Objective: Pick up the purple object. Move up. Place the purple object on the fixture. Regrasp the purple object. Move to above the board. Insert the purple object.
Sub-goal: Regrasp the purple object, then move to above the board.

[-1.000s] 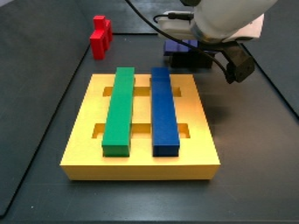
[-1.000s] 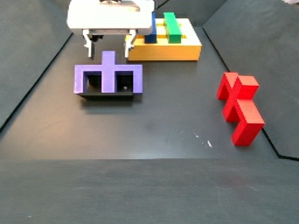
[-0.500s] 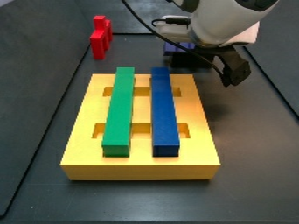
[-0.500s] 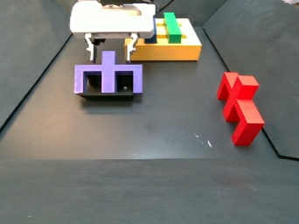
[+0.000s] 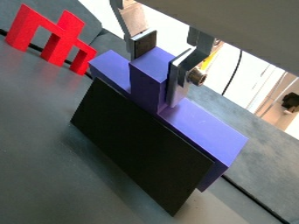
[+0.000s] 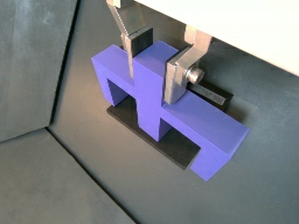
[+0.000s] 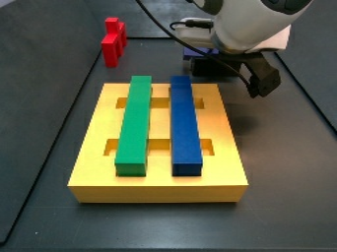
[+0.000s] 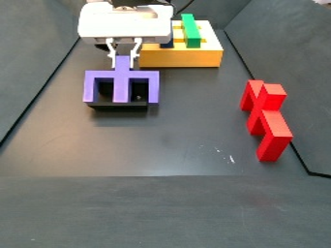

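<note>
The purple object [image 8: 119,89] is a flat piece with an upright stem. It stands on the dark fixture [image 8: 120,108] at the back left of the floor. My gripper [image 8: 124,54] is right above it, with the fingers closed on either side of the stem. Both wrist views show the purple object [image 5: 176,131] [image 6: 140,96] with my gripper [image 5: 162,70] [image 6: 152,75] clamped on its stem, the silver fingers [image 6: 176,79] pressed against its sides. In a side view my gripper [image 7: 232,67] sits behind the board and a bit of the purple object [image 7: 199,49] shows.
The yellow board [image 7: 93,162] holds a green bar [image 7: 134,123] and a blue bar [image 7: 184,123]; it also shows behind the fixture [image 8: 196,59]. A red object [image 8: 265,118] lies at the right and shows in other views [image 7: 113,41] [image 5: 47,39].
The fingers stood wide apart on both sides of the stem; they have closed in onto it. The purple object and arm have shifted slightly.
</note>
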